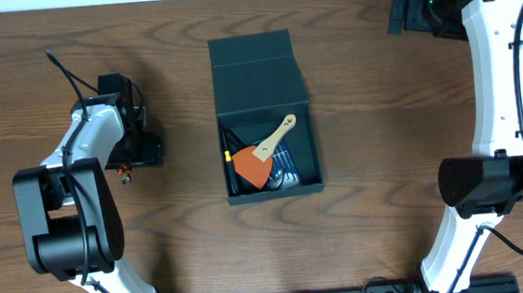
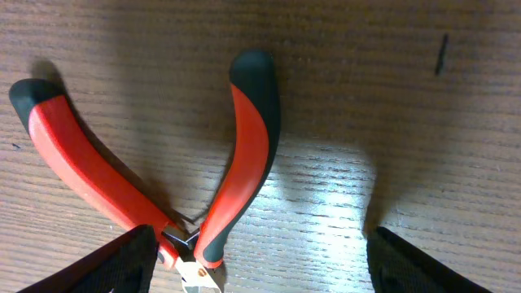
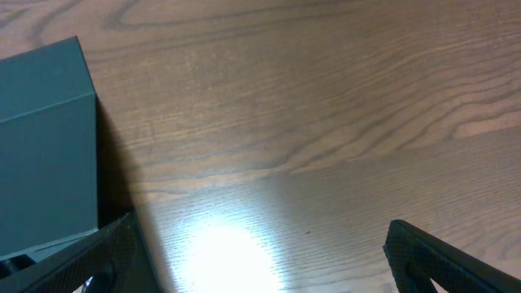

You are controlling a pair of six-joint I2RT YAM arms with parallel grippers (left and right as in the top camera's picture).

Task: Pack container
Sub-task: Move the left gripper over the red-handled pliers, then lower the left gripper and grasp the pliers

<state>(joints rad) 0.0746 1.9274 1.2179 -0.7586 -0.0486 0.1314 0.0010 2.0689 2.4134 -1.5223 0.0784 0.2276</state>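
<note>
The dark teal-green container (image 1: pixel 262 81) stands at the table's middle with its flap lid open toward the back. Inside lie an orange scraper with a wooden handle (image 1: pixel 264 156) and other small tools under it. Red-and-black pliers (image 2: pixel 236 155) lie flat on the wood with handles spread. My left gripper (image 2: pixel 264 273) is open just above them, the pliers' joint near its left finger. In the overhead view the left gripper (image 1: pixel 142 151) is left of the container. My right gripper (image 3: pixel 264 264) is open and empty over bare wood at the back right (image 1: pixel 401 12). The container's wall (image 3: pixel 45 138) shows at its left.
The wooden table (image 1: pixel 380 109) runs all around the container. The arm bases stand at the front left (image 1: pixel 67 227) and front right (image 1: pixel 494 184).
</note>
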